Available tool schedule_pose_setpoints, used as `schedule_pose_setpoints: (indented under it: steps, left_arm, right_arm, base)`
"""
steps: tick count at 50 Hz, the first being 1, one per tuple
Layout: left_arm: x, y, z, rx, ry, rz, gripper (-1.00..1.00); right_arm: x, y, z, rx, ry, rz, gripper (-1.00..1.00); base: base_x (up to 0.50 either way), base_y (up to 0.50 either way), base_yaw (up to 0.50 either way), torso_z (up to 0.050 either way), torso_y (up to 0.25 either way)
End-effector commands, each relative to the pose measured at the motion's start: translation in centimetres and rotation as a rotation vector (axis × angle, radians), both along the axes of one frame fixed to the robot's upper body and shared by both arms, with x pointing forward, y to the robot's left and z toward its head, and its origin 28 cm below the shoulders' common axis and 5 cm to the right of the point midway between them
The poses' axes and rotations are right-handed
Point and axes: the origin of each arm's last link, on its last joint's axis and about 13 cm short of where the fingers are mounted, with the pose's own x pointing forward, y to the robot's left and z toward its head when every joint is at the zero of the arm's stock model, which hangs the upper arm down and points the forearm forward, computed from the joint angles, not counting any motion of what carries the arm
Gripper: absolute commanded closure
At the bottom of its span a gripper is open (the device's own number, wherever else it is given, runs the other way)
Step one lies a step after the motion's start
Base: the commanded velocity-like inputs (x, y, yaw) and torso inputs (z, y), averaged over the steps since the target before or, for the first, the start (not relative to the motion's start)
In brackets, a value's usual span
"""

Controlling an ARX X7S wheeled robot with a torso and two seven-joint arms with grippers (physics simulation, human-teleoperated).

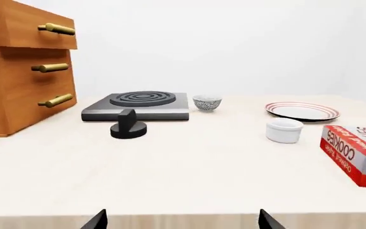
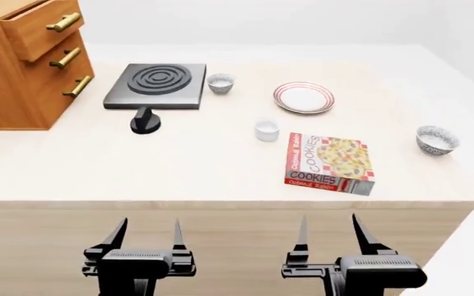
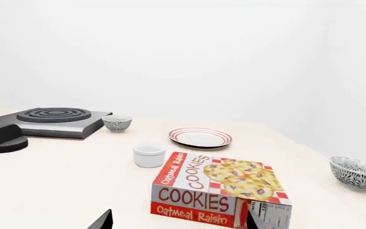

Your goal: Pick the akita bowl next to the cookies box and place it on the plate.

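Along the counter from the left, a wooden drawer cabinet (image 2: 24, 61) with brass handles stands at the far end, and beside it a flat black stove (image 2: 156, 86) with a separate black knob (image 2: 145, 121) in front of it. One speckled bowl (image 2: 220, 82) sits just beside the stove's right edge; that is the wrong one for this job. Next come a small plain white cup (image 2: 266, 129), then the ringed plate (image 2: 303, 97) farther back, bare, with nothing on it. The cookies box (image 2: 330, 163) lies flat nearer the front edge, and off to its right, alone near the counter's right end, is the target bowl (image 2: 436, 139), upright and apart from the box. Both arms hang below the counter's front edge: the left gripper (image 2: 146, 237) and the right gripper (image 2: 329, 233) each have their fingers spread and hold nothing. So nothing has begun; this looks like the very start, before any reach. My guess is the right arm is the natural one to use, since that bowl lies on its side. It would need to rise over the counter edge, pass to the right of the box, and come down over the bowl's rim.
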Motion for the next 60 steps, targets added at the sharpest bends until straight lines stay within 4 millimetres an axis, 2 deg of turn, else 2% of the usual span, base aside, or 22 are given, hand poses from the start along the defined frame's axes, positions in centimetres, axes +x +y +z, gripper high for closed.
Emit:
schedule_pose_setpoints:
  steps: [1, 7, 53, 60]
  left_arm:
    - [0.10, 0.05, -0.04, 0.007, 0.002, 0.002, -1.00]
    - [0.26, 0.01, -0.60, 0.000, 0.059, -0.014, -1.00]
    - [-0.05, -0.03, -0.71, 0.001, 0.057, -0.010, -1.00]
    - [-0.03, -0.03, -0.75, 0.000, 0.058, -0.010, -1.00]
  right_arm:
    - [0.08, -0.08, 0.01, -0.004, 0.006, 0.000, -1.00]
    - [0.08, -0.10, -0.09, -0.007, 0.022, -0.001, -1.00]
    - [-0.40, -0.14, -0.06, 0.025, 0.021, 0.023, -1.00]
    - [-0.40, -0.07, -0.06, 0.008, 0.017, 0.025, -1.00]
  base:
    - [-0.16, -0.50, 0.00, 0.000, 0.000]
    - [-0.16, -0.50, 0.00, 0.000, 0.000]
    - [-0.05, -0.50, 0.00, 0.000, 0.000]
    - [0.00, 0.00, 0.00, 0.000, 0.000]
